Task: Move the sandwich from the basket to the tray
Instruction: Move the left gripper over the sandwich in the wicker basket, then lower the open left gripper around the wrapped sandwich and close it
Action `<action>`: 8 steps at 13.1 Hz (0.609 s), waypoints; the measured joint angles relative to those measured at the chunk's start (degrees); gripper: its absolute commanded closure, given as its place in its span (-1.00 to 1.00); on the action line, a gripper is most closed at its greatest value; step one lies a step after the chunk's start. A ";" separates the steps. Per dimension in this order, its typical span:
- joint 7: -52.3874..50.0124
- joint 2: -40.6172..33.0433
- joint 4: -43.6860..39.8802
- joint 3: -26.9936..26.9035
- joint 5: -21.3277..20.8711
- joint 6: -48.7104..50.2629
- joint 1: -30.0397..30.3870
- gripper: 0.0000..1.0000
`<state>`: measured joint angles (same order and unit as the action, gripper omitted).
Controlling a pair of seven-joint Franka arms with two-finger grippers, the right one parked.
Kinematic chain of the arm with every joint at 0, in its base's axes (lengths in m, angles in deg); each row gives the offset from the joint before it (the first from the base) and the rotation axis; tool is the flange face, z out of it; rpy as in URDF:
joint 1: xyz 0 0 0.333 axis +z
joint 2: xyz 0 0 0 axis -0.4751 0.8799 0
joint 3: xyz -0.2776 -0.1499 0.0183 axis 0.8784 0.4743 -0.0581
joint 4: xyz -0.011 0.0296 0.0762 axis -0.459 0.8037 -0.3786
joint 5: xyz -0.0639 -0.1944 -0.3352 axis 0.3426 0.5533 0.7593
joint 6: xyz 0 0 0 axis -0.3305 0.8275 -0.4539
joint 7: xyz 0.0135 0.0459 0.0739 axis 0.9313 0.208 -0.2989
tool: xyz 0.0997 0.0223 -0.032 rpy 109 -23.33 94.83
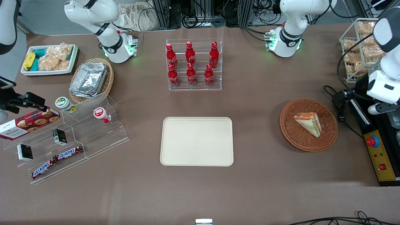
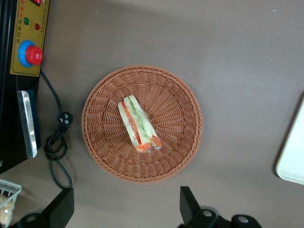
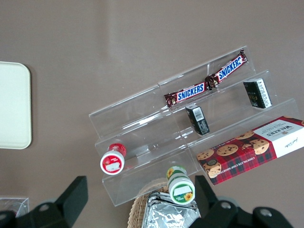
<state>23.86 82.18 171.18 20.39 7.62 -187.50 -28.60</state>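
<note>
Sandwich [image 1: 308,123] lying on its side inside round woven basket [image 1: 289,128], toward working arm's end of table. Gripper [image 2: 127,209] raised above table just beside basket, apart from sandwich, jaws spread wide and holding nothing. Cream tray [image 1: 196,141] bare, near table centre, well apart from basket.

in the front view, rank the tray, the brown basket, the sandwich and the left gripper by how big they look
1. tray
2. basket
3. gripper
4. sandwich
The gripper shows near the right edge of the front view; the wrist view shows it open, above the basket.
</note>
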 measured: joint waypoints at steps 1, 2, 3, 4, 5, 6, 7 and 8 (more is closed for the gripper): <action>-0.54 0.03 2.54 0.01 0.03 -2.44 0.19 -1.00; -1.31 0.39 4.64 0.03 0.07 -4.77 0.53 -1.00; -2.09 1.06 6.30 0.03 0.12 -6.83 0.92 -1.00; -3.00 2.07 7.44 0.02 0.13 -8.49 1.23 -1.00; -3.79 3.48 8.19 0.03 0.13 -10.07 1.35 -1.00; -4.93 5.09 8.66 0.03 0.16 -11.48 1.36 -1.00; -6.72 6.90 8.93 0.04 0.17 -12.85 1.36 -1.00; -8.55 8.86 9.00 0.06 0.17 -13.99 1.36 -1.00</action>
<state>15.31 91.03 180.18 20.45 7.79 -201.49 -27.24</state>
